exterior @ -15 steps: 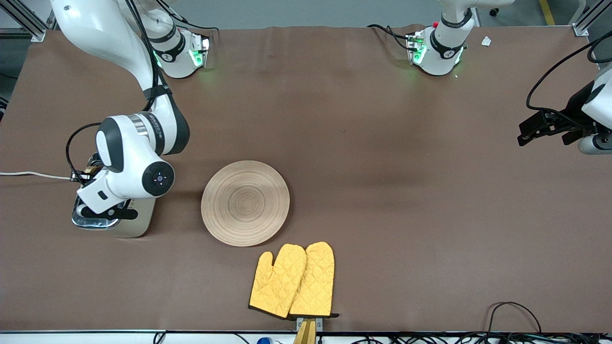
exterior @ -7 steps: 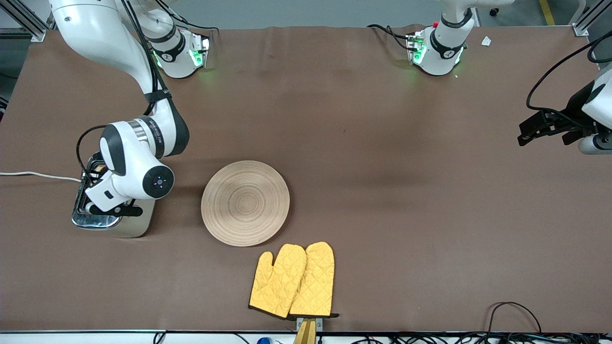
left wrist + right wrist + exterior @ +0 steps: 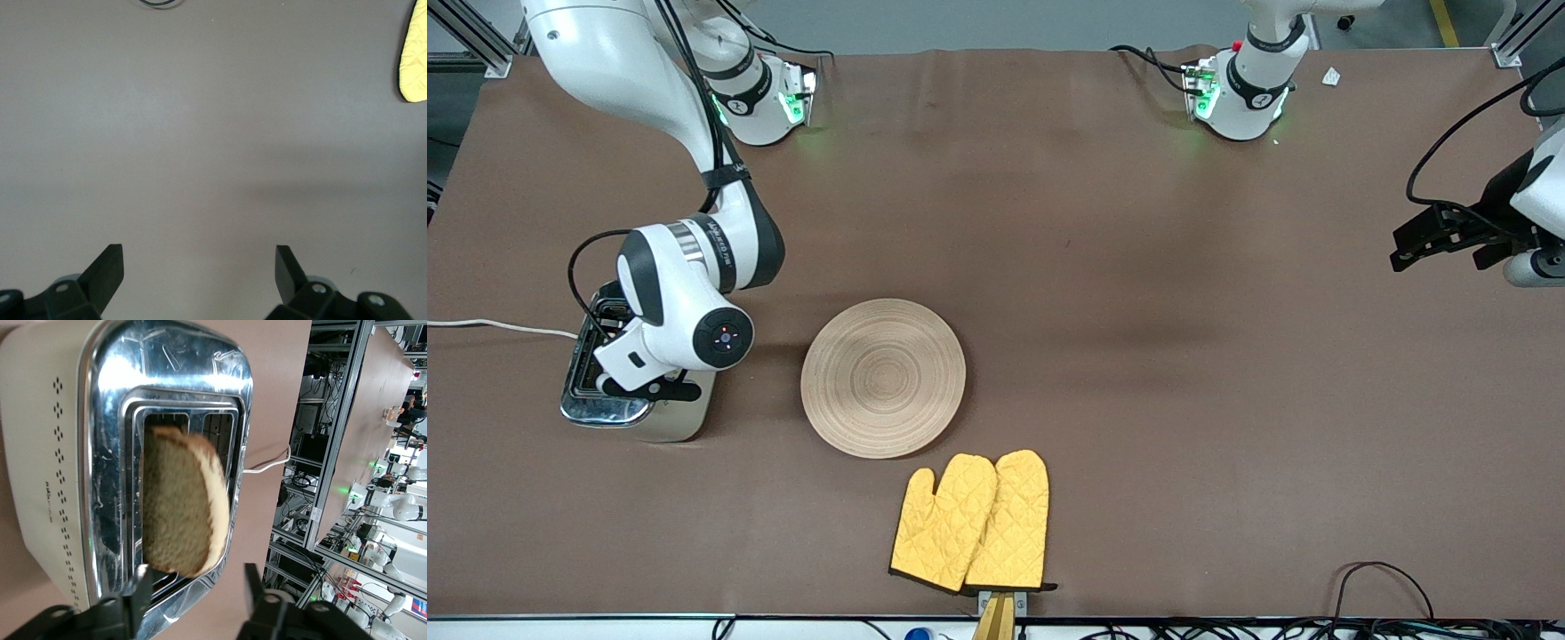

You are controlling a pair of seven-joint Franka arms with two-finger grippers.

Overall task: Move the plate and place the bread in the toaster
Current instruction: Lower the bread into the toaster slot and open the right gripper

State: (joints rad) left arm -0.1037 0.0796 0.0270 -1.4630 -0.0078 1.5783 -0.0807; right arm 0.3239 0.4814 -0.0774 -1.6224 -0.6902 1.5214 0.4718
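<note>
Brown table [image 3: 1103, 293] — bread [image 3: 181, 503] in toaster [image 3: 67, 473] slot, clear of right gripper [image 3: 195, 590] parted fingers [image 3: 141, 583]; left gripper [image 3: 199, 270] wide, empty.

1. Toaster [image 3: 637, 418] mostly covered by right arm in front view; slots barely seen.
2. Bread [image 3: 181, 508] blurred in right wrist view; can't tell if it touches slot.
3. Left gripper [image 3: 1416, 238] w/ arm cut by frame edge.
4. Mitts' [image 3: 415, 59] edge only in left wrist view.

Even, bright overhead light fills the scene, and the brown table [image 3: 1138, 267] shows only soft, faint shadows. The toaster [image 3: 100, 453] throws glare and warped reflections off its chrome top. The bread [image 3: 183, 503] looks slightly blurred. Green lamps glow at both arm bases.
</note>
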